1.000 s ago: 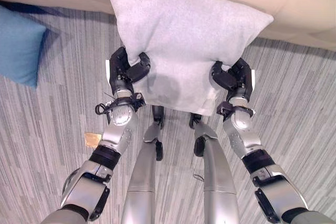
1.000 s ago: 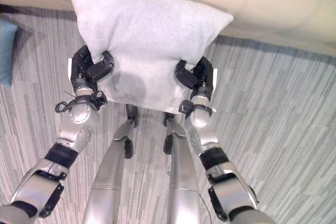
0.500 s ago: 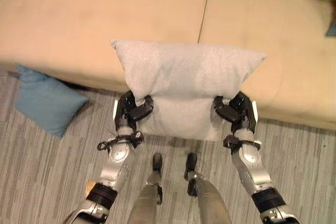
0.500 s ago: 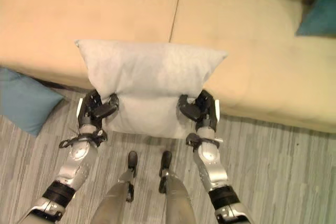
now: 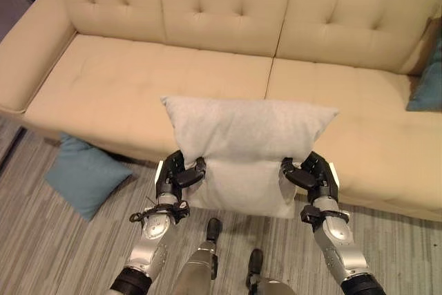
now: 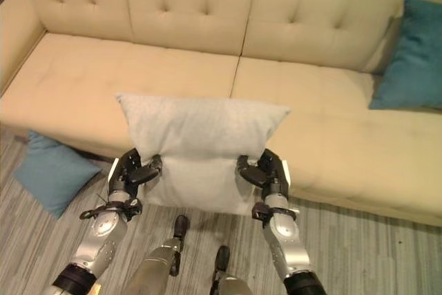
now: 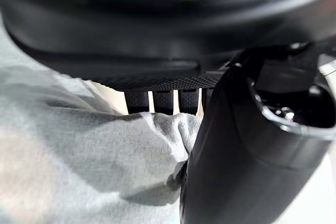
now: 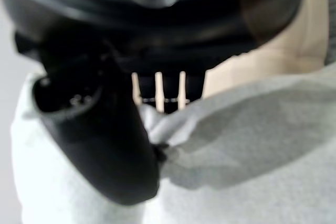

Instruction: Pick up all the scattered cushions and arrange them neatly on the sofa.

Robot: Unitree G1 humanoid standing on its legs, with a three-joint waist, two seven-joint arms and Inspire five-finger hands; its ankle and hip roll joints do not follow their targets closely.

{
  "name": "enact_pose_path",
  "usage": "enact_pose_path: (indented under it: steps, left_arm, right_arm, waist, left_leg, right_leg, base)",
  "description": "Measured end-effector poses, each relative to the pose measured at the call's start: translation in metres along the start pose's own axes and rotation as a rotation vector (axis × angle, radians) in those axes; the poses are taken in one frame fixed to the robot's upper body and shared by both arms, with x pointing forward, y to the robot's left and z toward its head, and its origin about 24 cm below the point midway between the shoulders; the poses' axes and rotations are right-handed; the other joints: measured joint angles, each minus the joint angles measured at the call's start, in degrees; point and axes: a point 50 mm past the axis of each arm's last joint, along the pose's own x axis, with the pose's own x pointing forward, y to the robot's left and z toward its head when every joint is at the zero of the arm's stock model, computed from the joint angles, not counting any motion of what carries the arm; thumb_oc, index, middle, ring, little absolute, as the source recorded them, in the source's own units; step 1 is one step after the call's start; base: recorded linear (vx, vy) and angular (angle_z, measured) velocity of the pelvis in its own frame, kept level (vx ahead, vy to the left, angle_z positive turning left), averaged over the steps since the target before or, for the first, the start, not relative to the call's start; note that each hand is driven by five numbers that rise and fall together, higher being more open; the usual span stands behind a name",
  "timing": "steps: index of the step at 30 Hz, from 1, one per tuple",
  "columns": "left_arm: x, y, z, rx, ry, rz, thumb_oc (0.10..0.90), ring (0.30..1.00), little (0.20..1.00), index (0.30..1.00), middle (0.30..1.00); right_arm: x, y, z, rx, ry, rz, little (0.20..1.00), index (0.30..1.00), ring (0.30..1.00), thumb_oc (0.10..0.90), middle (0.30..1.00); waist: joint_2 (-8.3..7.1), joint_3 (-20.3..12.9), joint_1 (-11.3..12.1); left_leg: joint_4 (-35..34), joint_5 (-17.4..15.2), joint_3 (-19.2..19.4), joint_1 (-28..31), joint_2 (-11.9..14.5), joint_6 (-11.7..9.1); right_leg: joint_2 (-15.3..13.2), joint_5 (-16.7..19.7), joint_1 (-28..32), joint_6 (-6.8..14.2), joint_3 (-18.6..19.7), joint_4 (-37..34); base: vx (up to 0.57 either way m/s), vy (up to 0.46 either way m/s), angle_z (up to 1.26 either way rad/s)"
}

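Left eye view: we hold a pale grey cushion point(image 5: 245, 150) up in both hands, in front of the beige sofa point(image 5: 173, 74).

Going from left to right, a soft square teal cushion point(image 5: 86, 174) lies on the striped grey floor point(image 5: 41, 240), partly tucked against the sofa's front edge. Our left hand point(image 5: 176, 177) pinches the grey cushion's lower left side, thumb and fingers curled into the fuzzy cloth, which bunches up between them in the left wrist view. The plump, rectangular cushion hangs before the seat edge, below the seam between two smooth seat pads. Our right hand point(image 5: 314, 176) pinches its lower right side likewise. A second teal cushion point(image 6: 407, 53) leans against the tufted backrest on the sofa's right end.
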Motion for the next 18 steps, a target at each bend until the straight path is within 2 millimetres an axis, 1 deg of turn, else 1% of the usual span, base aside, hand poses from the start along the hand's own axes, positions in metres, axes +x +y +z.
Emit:
enact_pose_path:
  steps: [1,2,3,5,7,8,9,10,11,12,13,14,15,16,17,18]
  left_arm:
    - [-0.001,0.001,-0.002,0.010,0.012,-0.006,0.400,0.300,0.300,0.300,0.300]
    - [-0.002,0.002,-0.002,0.021,0.015,-0.011,0.400,0.300,0.300,0.300,0.300]
    - [-0.001,0.006,-0.001,0.043,0.015,-0.016,0.400,0.300,0.300,0.300,0.300]
    - [-0.001,0.011,0.000,0.066,0.023,-0.014,0.400,0.300,0.300,0.300,0.300]
    - [0.000,0.014,0.002,0.075,0.023,-0.007,0.400,0.300,0.300,0.300,0.300]
    - [0.002,0.018,0.005,0.077,0.010,0.008,0.400,0.300,0.300,0.300,0.300]
    - [0.003,0.020,0.009,0.084,-0.001,0.015,0.400,0.300,0.300,0.300,0.300]
    - [0.003,0.021,0.010,0.096,-0.007,0.013,0.400,0.300,0.300,0.300,0.300]
    - [0.003,0.022,0.009,0.097,-0.004,0.015,0.400,0.300,0.300,0.300,0.300]
    - [0.003,0.022,0.009,0.098,-0.004,0.016,0.400,0.300,0.300,0.300,0.300]
    - [0.003,0.022,0.009,0.098,-0.005,0.016,0.400,0.300,0.300,0.300,0.300]
    - [0.002,0.023,0.009,0.100,-0.004,0.017,0.400,0.300,0.300,0.300,0.300]
    - [0.002,0.024,0.009,0.101,-0.002,0.018,0.400,0.300,0.300,0.300,0.300]
    - [0.002,0.025,0.007,0.101,0.004,0.024,0.400,0.300,0.300,0.300,0.300]
    - [0.002,0.025,0.007,0.101,0.007,0.026,0.400,0.300,0.300,0.300,0.300]
    - [0.001,0.026,0.005,0.100,0.012,0.030,0.400,0.300,0.300,0.300,0.300]
  right_arm:
    - [-0.003,-0.001,-0.004,0.006,0.017,-0.007,0.300,0.300,0.300,0.400,0.300]
    - [-0.005,-0.001,-0.008,0.012,0.030,-0.012,0.300,0.300,0.300,0.400,0.300]
    - [-0.007,0.001,-0.011,0.022,0.044,-0.015,0.300,0.300,0.300,0.400,0.300]
    - [-0.007,0.005,-0.012,0.039,0.048,-0.009,0.300,0.300,0.300,0.400,0.300]
    - [-0.006,0.012,-0.012,0.056,0.047,0.011,0.300,0.300,0.300,0.400,0.300]
    - [-0.005,0.017,-0.011,0.054,0.047,0.037,0.300,0.300,0.300,0.400,0.300]
    - [-0.004,0.019,-0.011,0.057,0.048,0.044,0.300,0.300,0.300,0.400,0.300]
    - [-0.005,0.022,-0.013,0.073,0.054,0.043,0.300,0.300,0.300,0.400,0.300]
    - [-0.006,0.022,-0.013,0.073,0.054,0.045,0.300,0.300,0.300,0.400,0.300]
    - [-0.005,0.021,-0.012,0.071,0.051,0.050,0.300,0.300,0.300,0.400,0.300]
    - [-0.005,0.021,-0.011,0.069,0.049,0.056,0.300,0.300,0.300,0.400,0.300]
    - [-0.005,0.021,-0.012,0.069,0.050,0.058,0.300,0.300,0.300,0.400,0.300]
    - [-0.006,0.021,-0.012,0.069,0.053,0.059,0.300,0.300,0.300,0.400,0.300]
    - [-0.006,0.022,-0.014,0.068,0.063,0.063,0.300,0.300,0.300,0.400,0.300]
    - [-0.006,0.022,-0.014,0.067,0.067,0.064,0.300,0.300,0.300,0.400,0.300]
    - [-0.006,0.022,-0.015,0.064,0.073,0.064,0.300,0.300,0.300,0.400,0.300]
  waist:
    - [-0.97,-0.52,-1.25]
    - [-2.30,-1.23,-1.57]
    - [-4.49,-1.75,-1.53]
    - [-5.71,-2.22,-1.13]
    - [-5.95,-2.24,-0.20]
    - [-5.18,-2.03,0.36]
    - [-4.14,-1.86,0.13]
    - [-4.09,-1.82,0.06]
    - [-4.12,-1.85,0.05]
    - [-4.06,-1.89,0.19]
    - [-3.91,-1.94,0.11]
    - [-3.84,-1.92,0.03]
    - [-3.85,-1.93,0.04]
    - [-3.76,-1.95,-0.13]
    - [-3.73,-1.96,-0.24]
    - [-3.69,-1.94,-0.69]
  left_leg:
    - [-0.08,2.20,0.36,0.53,-1.04,2.55]
    - [-0.89,1.96,0.79,1.11,-1.97,2.91]
    - [-1.28,1.68,2.46,2.46,-3.40,3.79]
    - [-2.10,1.38,3.86,4.43,-4.67,3.99]
    - [-3.20,0.45,5.76,7.60,-5.80,4.62]
    - [-3.03,-0.96,6.56,9.40,-5.69,6.51]
    - [-2.92,-1.47,6.43,10.55,-5.14,7.11]
    - [-2.71,-3.44,6.09,12.40,-5.23,7.92]
    - [-2.65,-4.07,5.96,12.95,-5.40,8.34]
    - [-2.85,-4.31,5.83,13.28,-5.68,8.17]
    - [-2.99,-4.31,5.55,13.27,-5.86,8.17]
    - [-2.95,-3.90,5.36,13.23,-6.00,7.65]
    - [-2.99,-3.91,5.25,13.22,-6.07,7.65]
    - [-3.12,-4.13,4.77,13.24,-6.10,7.47]
    - [-3.20,-4.17,4.47,13.24,-6.07,7.41]
    - [-3.46,-4.33,3.78,13.29,-5.96,7.14]
  right_leg:
    - [-1.05,-1.29,0.57,0.89,-0.12,0.74]
    - [-2.17,-2.03,0.39,1.70,-0.06,1.22]
    - [-4.29,-3.03,0.65,2.99,0.50,2.05]
    - [-6.01,-3.49,1.55,3.79,0.26,2.54]
    - [-8.08,-4.35,1.65,5.91,0.23,5.91]
    - [-8.19,-5.16,-0.13,7.26,0.45,12.49]
    - [-8.77,-5.50,-3.43,7.99,1.11,21.43]
    - [-9.87,-5.99,-7.95,9.37,2.12,32.35]
    - [-10.12,-6.65,-8.99,9.26,2.50,34.36]
    - [-10.21,-7.15,-10.49,8.67,3.20,34.65]
    - [-10.19,-7.66,-11.27,7.84,3.17,32.65]
    - [-10.15,-7.60,-11.96,7.64,3.04,29.62]
    - [-10.13,-7.60,-12.25,7.62,3.04,28.83]
    - [-9.92,-6.89,-13.19,6.65,2.86,24.02]
    - [-9.76,-6.28,-13.40,6.15,2.79,21.66]
    - [-9.27,-4.03,-14.86,4.88,3.00,16.45]
  base:
    - [0.22,0.137,-0.04]
    - [0.20,0.153,-0.04]
    - [0.16,0.162,-0.24]
    - [0.14,0.165,-0.33]
    - [0.04,0.168,-0.48]
    - [0.05,0.184,-0.39]
    - [0.14,0.168,-0.22]
    - [0.16,0.076,0.05]
    - [0.14,0.040,0.03]
    - [0.09,-0.018,0.09]
    - [0.10,-0.030,0.13]
    - [0.15,-0.053,0.13]
    - [0.16,-0.073,0.13]
    - [0.17,-0.098,0.10]
    - [0.17,-0.111,0.19]
    - [0.17,-0.119,0.24]
